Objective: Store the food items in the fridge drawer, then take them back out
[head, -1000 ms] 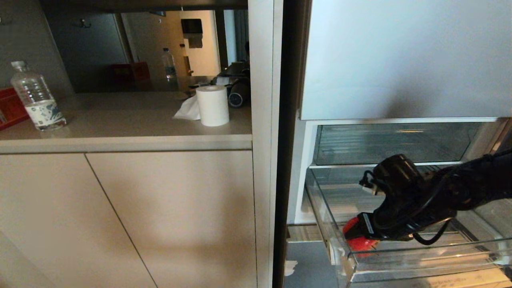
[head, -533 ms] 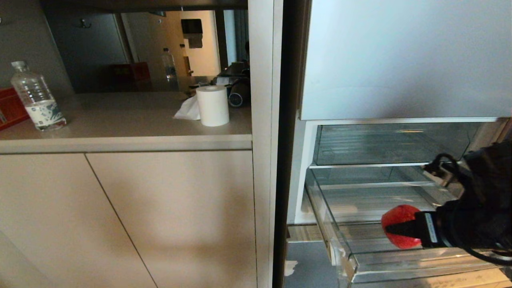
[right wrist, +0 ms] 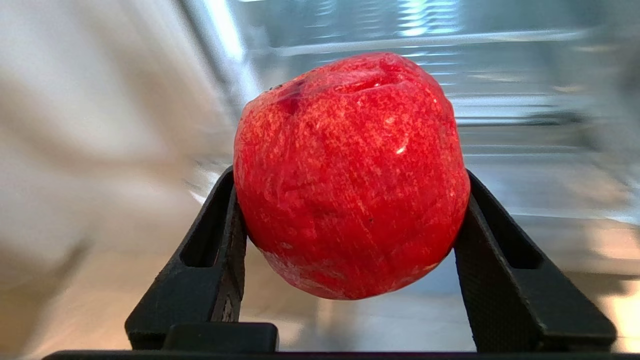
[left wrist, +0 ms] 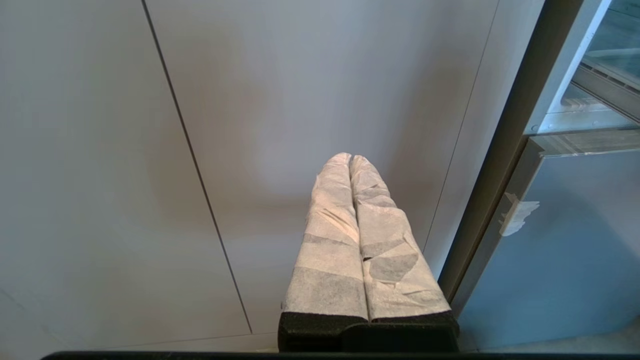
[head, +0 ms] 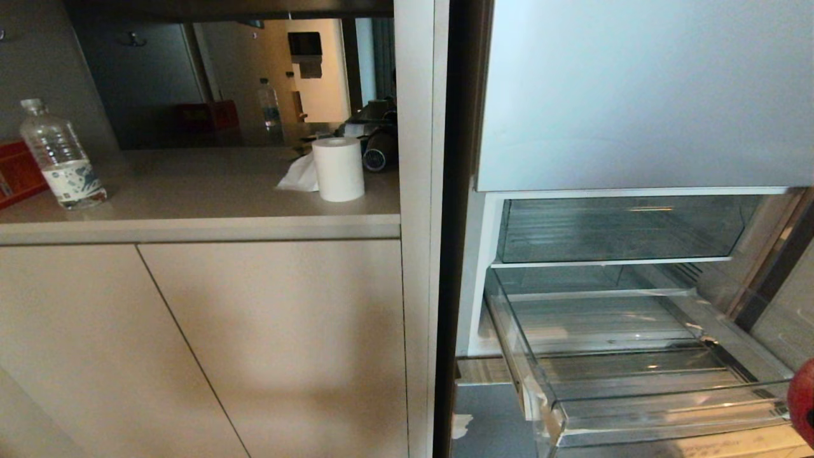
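Red and glossy, the round food item [right wrist: 350, 175] sits clamped between the two black fingers of the right pincer [right wrist: 350, 240], one finger pressed to each flank, its underside hanging free of any surface. From the head camera only a sliver of that fruit [head: 802, 401] shows, just off the right front corner of the fridge drawer [head: 668, 426], outside the drawer's tall transparent front wall. The drawer stands pulled out, and its ribbed floor carries nothing that I can see; the second, more elongated item appears in none of the views.

The left pincer [left wrist: 350, 159] is parked low in front of the pale cabinet door [left wrist: 150, 150], its paper-wrapped fingers [left wrist: 335, 240] pressed together on nothing.

My reading is that the storing half is done and the taking-out half is in hand: this fruit is being carried away from the drawer. Whether the other item is already out cannot be told from here.

The next move calls for a firm hold, since the skin is smooth and the grip sits on a curved body, while the arm finds a spot to set the fruit down. The desk [head: 191, 184] beyond the fridge's left side has bare room between the water bottle [head: 60, 159] and the paper roll [head: 338, 168], though where the fruit belongs is not shown. It should be lowered until it rests before the fingers part, as a round fruit may roll.
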